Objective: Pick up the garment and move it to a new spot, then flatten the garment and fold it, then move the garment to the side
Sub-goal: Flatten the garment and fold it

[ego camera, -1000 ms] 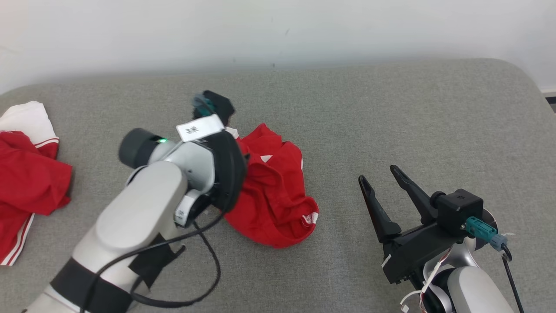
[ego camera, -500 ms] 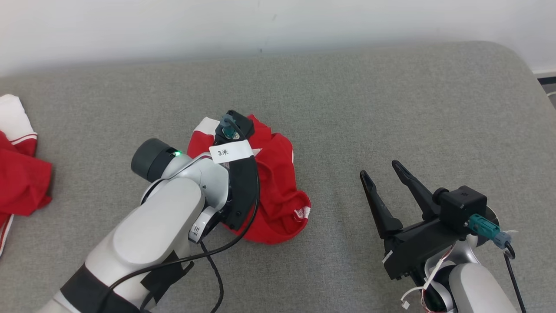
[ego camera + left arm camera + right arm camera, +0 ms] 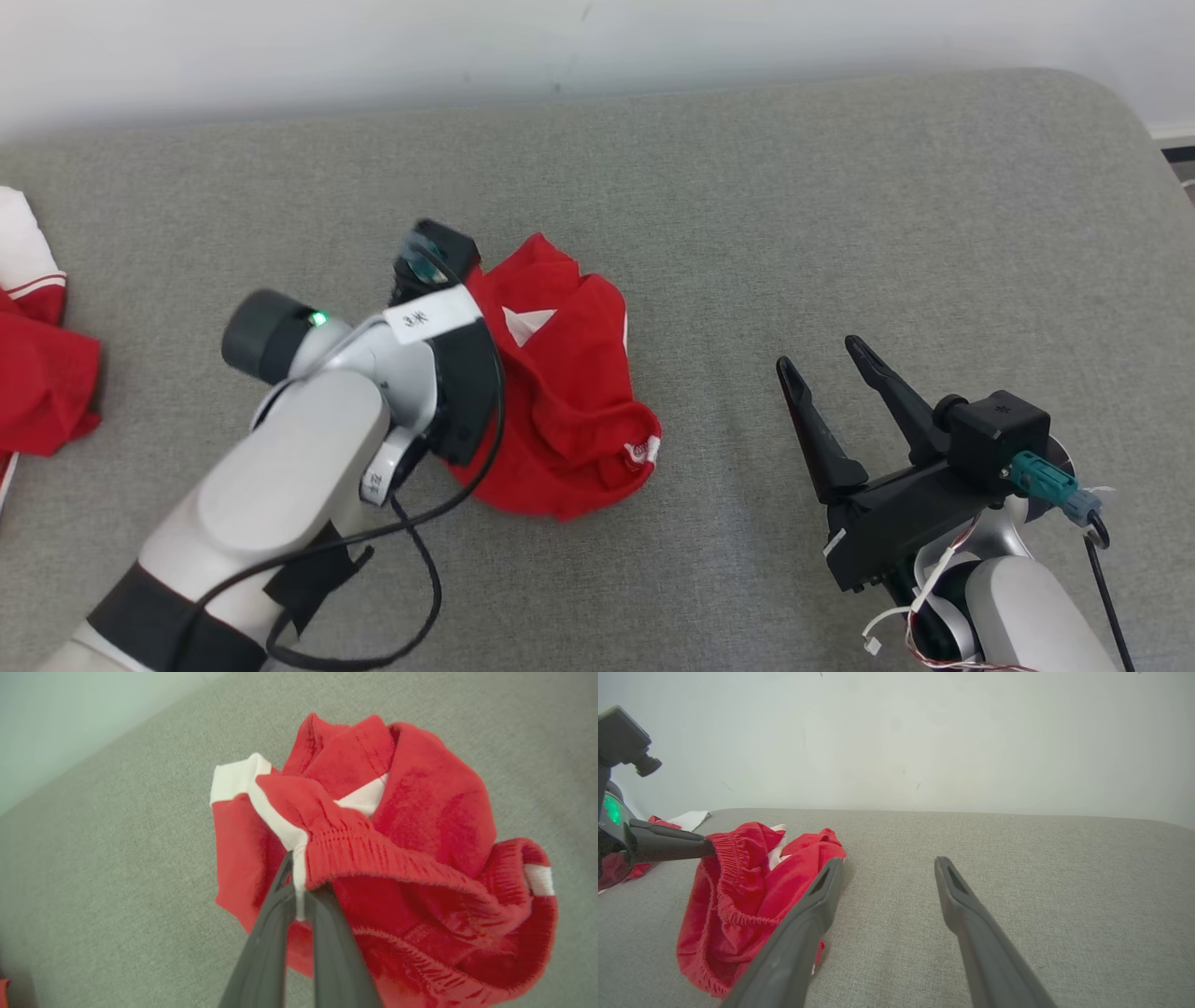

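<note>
Pinching the elastic waistband [image 3: 373, 856] of the crumpled red fabric garment with white trim [image 3: 569, 401], the left gripper [image 3: 299, 861] holds it with closed fingers [image 3: 266, 938] near the middle of the grey upholstered surface [image 3: 840, 187], the bunch lying rightward toward the open-fingered right gripper [image 3: 820, 355], which stands well apart.

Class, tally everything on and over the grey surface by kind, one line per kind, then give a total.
Red-and-white garments: 2 (centre garment, left-edge garment)
Grippers: 2 (left gripper, right gripper)
Total: 4
</note>
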Available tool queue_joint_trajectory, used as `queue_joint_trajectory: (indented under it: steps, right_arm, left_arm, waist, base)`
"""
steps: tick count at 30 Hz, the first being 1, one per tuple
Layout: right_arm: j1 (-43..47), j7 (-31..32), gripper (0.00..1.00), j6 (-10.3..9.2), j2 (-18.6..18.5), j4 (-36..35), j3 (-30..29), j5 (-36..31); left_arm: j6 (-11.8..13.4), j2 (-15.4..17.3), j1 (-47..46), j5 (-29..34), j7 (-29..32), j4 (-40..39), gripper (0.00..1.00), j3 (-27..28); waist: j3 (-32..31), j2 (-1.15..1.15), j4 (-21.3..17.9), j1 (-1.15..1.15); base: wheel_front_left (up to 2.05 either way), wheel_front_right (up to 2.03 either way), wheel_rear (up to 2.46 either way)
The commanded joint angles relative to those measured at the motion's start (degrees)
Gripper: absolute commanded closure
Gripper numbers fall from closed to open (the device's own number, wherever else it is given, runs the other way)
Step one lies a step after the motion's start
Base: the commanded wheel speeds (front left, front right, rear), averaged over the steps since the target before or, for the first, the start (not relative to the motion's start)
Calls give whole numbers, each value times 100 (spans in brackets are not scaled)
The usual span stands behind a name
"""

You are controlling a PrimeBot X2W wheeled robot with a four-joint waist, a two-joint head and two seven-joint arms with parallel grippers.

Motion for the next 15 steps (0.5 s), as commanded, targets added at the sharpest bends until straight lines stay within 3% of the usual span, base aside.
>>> queue_joint_trajectory:
  steps: [1, 9, 15]
  right_arm:
    - [-63, -19, 0, 0, -20, 22, -31, 18]
    - [-67, -8, 0, 0, -20, 65, 43, 29]
    - [-73, -1, 0, 0, -20, 76, 99, 51]
  left_arm:
    - [39, 53, -139, 45, -259, -54, 100, 115]
    - [4, -29, -523, 2, -1181, -298, 100, 397]
    - [-214, -160, -846, -80, -1784, -530, 100, 523]
  waist:
    - [-3, -1, 51, 0]
    - [-76, -1, 179, 0]
    - [-114, -1, 158, 0]
  base:
    - [0, 0, 0]
    - [0, 0, 0]
    - [0, 0, 0]
